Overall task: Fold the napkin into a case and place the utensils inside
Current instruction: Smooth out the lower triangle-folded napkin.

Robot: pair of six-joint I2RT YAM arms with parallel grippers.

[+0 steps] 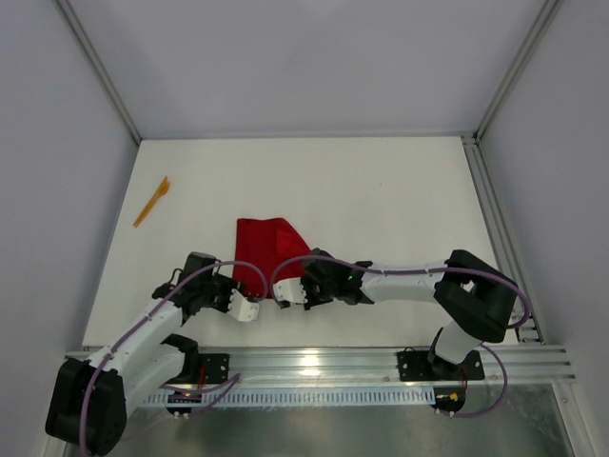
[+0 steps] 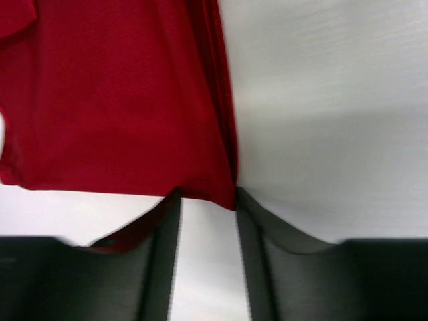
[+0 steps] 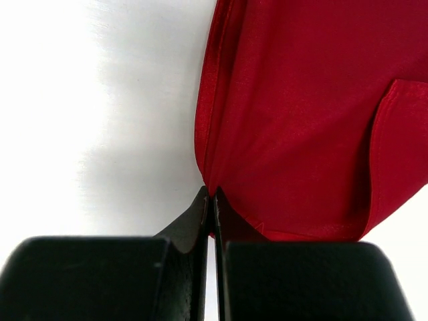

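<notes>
The red napkin (image 1: 266, 246) lies folded on the white table, just beyond both grippers. My left gripper (image 1: 249, 310) stands open at its near left corner. In the left wrist view the left gripper (image 2: 207, 195) has its tips at the napkin's (image 2: 120, 100) near edge, with bare table in the gap. My right gripper (image 1: 285, 293) is at the near right corner. In the right wrist view the right gripper (image 3: 211, 194) is shut, pinching the edge of the napkin (image 3: 301, 120). One orange utensil (image 1: 152, 201) lies far left on the table, apart from both grippers.
The white table (image 1: 381, 190) is boxed in by pale walls with metal frame posts. An aluminium rail (image 1: 314, 362) runs along the near edge by the arm bases, and another rail (image 1: 495, 228) runs along the right side.
</notes>
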